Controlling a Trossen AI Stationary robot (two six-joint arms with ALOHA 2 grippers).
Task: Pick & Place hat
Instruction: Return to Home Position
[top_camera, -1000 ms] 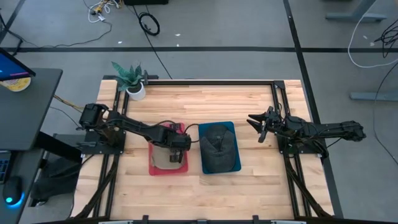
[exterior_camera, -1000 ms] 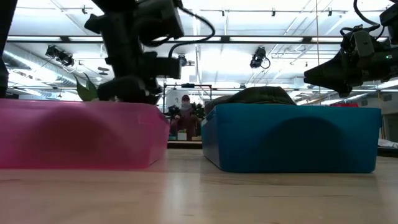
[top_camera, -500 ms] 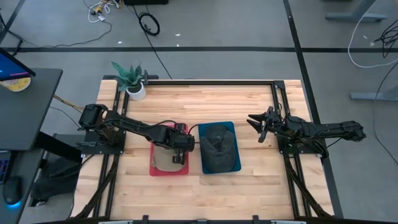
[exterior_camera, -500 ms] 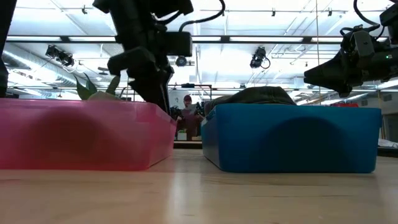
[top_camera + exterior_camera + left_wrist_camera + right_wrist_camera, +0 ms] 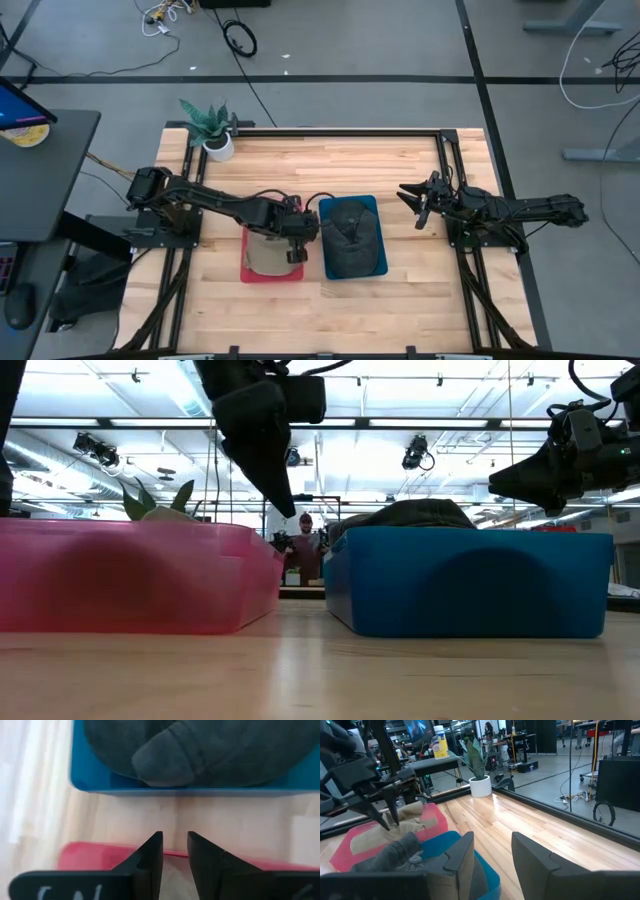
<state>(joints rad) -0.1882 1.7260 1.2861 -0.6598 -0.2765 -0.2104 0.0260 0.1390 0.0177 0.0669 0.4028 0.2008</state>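
Observation:
A tan hat (image 5: 265, 258) lies in the red bin (image 5: 243, 270), and a dark grey hat (image 5: 350, 235) fills the blue bin (image 5: 378, 215) beside it. My left gripper (image 5: 293, 252) hovers above the red bin's right rim (image 5: 100, 852), next to the blue bin (image 5: 85, 775). It is open by a narrow gap (image 5: 175, 840) with nothing between the fingers. In the low view it hangs above the bins (image 5: 288, 508). My right gripper (image 5: 412, 203) waits open in the air at the table's right, clear of both bins (image 5: 492, 840).
A potted plant (image 5: 212, 130) stands at the table's far left corner. Bare wood lies in front of the bins and on the table's right half. The low view shows the red bin's wall (image 5: 130, 575) and the blue bin's wall (image 5: 470, 580) side by side.
My left gripper has risen out of the red bin and moved a little toward the blue bin, ending above the red bin's right rim. The tan hat stays lying in the red bin. My right arm has kept still.

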